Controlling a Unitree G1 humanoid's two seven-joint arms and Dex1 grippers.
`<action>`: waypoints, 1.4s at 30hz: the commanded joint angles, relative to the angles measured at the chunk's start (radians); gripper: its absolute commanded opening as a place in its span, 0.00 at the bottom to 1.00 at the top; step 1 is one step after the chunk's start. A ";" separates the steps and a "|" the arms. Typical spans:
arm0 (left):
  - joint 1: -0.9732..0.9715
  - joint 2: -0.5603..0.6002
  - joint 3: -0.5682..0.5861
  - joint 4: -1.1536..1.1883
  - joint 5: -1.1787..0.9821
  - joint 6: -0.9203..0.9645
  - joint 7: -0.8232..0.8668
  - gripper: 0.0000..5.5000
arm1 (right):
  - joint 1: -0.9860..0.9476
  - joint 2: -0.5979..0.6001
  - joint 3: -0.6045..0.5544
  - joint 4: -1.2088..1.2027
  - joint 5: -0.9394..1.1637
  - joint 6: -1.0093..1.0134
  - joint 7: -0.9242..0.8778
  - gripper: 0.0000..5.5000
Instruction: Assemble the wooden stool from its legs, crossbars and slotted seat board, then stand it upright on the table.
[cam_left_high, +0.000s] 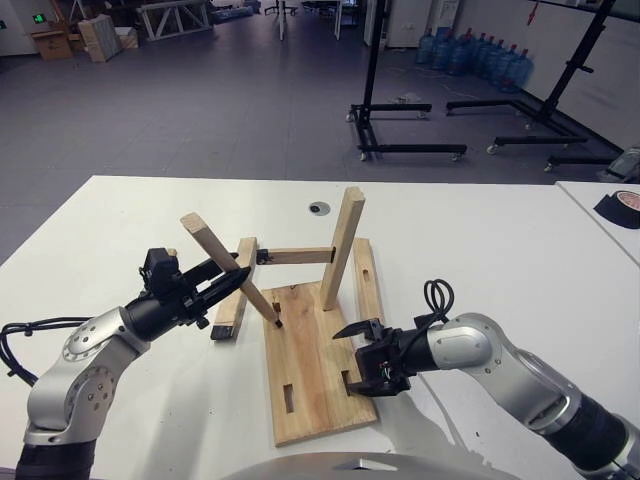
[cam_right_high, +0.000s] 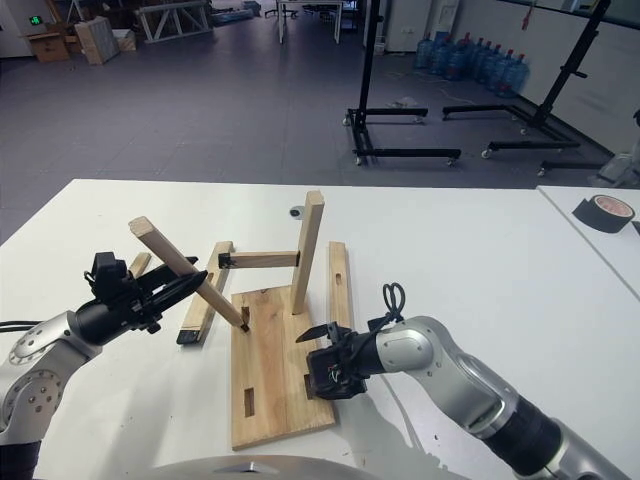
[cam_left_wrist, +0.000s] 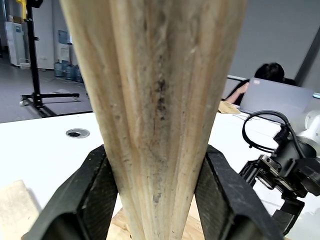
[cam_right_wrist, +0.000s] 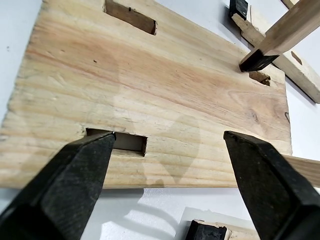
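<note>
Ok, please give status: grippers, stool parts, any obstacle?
Left gripper shut on tilted leg, tip at seat board slot. Right gripper open over board edge. Upright leg with crossbar stands on board; loose leg left of board.

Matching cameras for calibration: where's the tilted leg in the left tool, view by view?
Left eye: tilted leg, left of centre, black tip at the seat board.
Right eye: same, left of centre.
Left wrist: close up, clamped in the left tool.
Right wrist: across the board, tip at the far slot.
Shared landmark: seat board.
</note>
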 joint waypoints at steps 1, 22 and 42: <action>-0.065 0.036 -0.015 0.087 0.042 -0.027 -0.071 0.36 | 0.023 -0.015 0.022 0.064 -0.020 0.026 0.042 0.73; -0.234 0.087 -0.160 0.357 0.199 -0.130 -0.317 0.36 | -0.015 0.023 0.025 0.147 -0.059 -0.011 0.034 0.73; -0.227 0.094 -0.153 0.353 0.129 -0.065 -0.359 0.36 | -0.016 0.031 0.023 0.162 -0.059 -0.009 0.028 0.73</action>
